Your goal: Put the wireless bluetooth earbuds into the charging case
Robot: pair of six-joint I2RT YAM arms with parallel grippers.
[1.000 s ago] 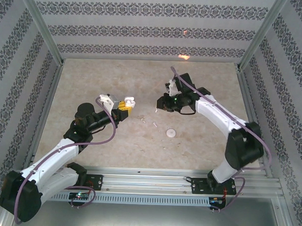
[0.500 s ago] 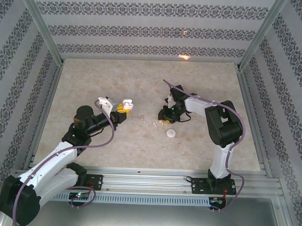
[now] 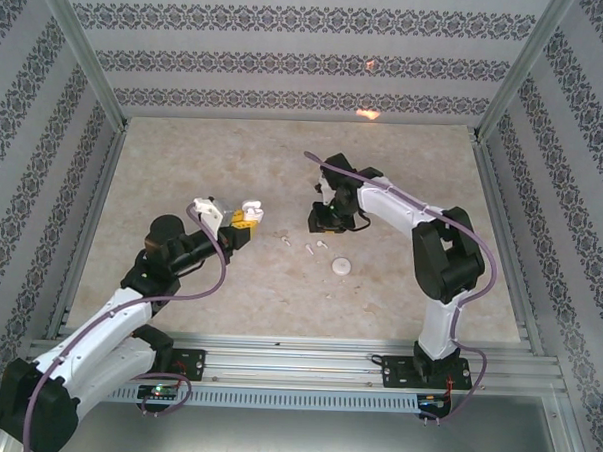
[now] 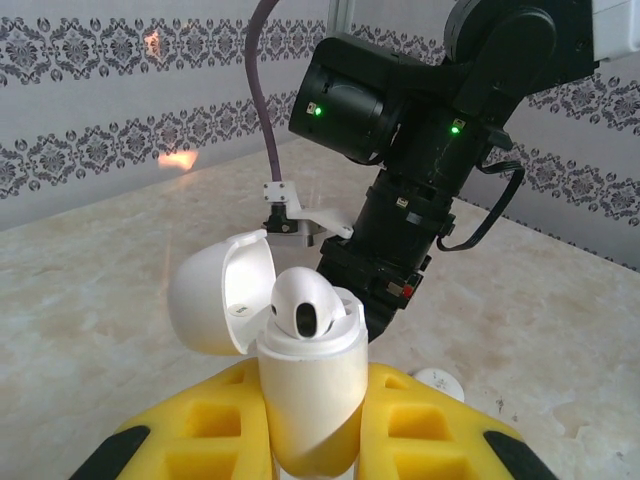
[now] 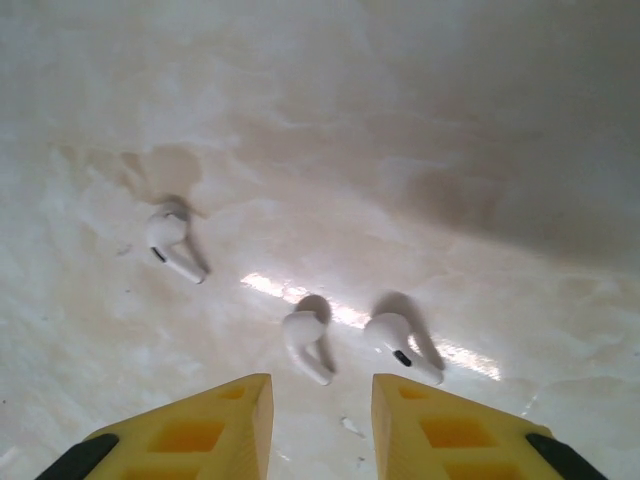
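Clamping the charging case [image 4: 308, 345] is the left tool [image 4: 315, 425]; right tool [image 5: 322, 425] parted above earbuds [image 5: 304, 342].

A beige marbled table [image 3: 228, 293] sits between patterned walls [image 3: 289, 60], with a metal rail [image 3: 296, 351] at its near edge.

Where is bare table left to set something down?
Free: the far strip of the table along the back wall, and the near strip by the rail. Crowded: between left gripper and right gripper, around three earbuds and a white disc.
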